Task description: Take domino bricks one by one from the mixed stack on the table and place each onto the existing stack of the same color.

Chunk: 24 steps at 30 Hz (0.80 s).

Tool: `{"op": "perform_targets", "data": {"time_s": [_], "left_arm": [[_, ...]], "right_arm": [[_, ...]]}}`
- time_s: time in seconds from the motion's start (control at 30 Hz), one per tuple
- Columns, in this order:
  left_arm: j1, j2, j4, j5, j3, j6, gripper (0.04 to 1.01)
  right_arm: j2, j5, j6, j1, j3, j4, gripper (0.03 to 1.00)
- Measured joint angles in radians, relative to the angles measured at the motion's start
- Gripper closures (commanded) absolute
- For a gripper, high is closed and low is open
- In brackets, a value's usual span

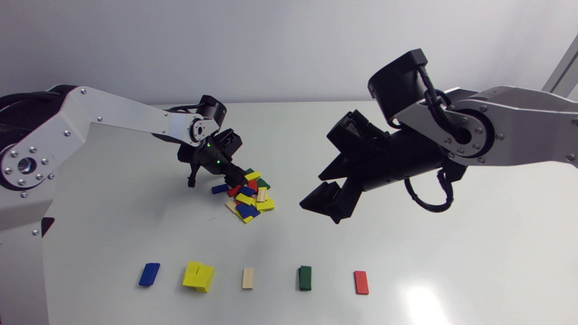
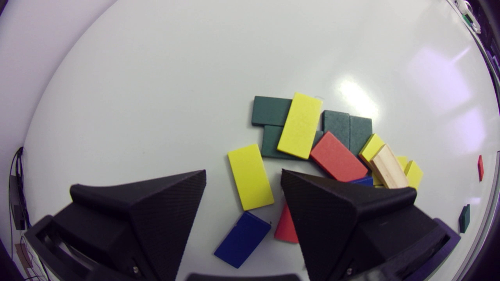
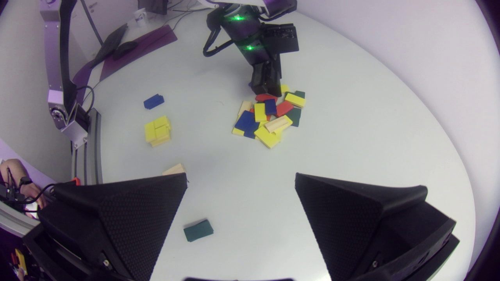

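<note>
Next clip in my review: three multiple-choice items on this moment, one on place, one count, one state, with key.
1. Which arm's gripper is down at the mixed pile? A left B right C neither
2. How many sorted stacks stand in the near row? A three B four C five
3. How is the right gripper? A shut on a red brick B open and empty C shut on a blue brick

1 A: the left gripper sits over the pile's edge.
2 C: blue stack, yellow stack, wooden stack, green stack, red stack.
3 B: fingers apart, only table between them.
</note>
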State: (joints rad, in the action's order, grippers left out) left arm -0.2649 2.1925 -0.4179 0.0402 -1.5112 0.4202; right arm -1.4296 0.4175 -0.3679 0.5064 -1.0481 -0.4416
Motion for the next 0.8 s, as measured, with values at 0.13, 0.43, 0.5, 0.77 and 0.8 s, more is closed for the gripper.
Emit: {"op": "perform_targets", "data": {"time_s": [0.13, 0.43, 0.5, 0.77, 0.8], "left_arm": [[0.000, 0.002, 0.000, 0.000, 0.000, -0.003, 0.374], [-0.005, 0.005, 0.000, 0.000, 0.000, -0.009, 0.800], [-0.006, 0.006, -0.001, 0.000, 0.000, -0.015, 0.852], [-0.006, 0.007, -0.005, -0.004, -0.006, -0.015, 1.000], [-0.006, 0.007, -0.005, -0.004, -0.006, -0.015, 1.000]], "right_arm": [[0.000, 0.002, 0.000, -0.001, 0.004, 0.000, 0.066], [0.000, 0.002, 0.000, -0.001, 0.004, 0.000, 0.066], [0.000, 0.002, 0.000, -0.001, 0.004, 0.000, 0.066], [0.002, 0.002, 0.000, -0.001, 0.006, 0.000, 0.066], [0.002, 0.002, 0.000, -0.001, 0.006, 0.000, 0.066]]}}
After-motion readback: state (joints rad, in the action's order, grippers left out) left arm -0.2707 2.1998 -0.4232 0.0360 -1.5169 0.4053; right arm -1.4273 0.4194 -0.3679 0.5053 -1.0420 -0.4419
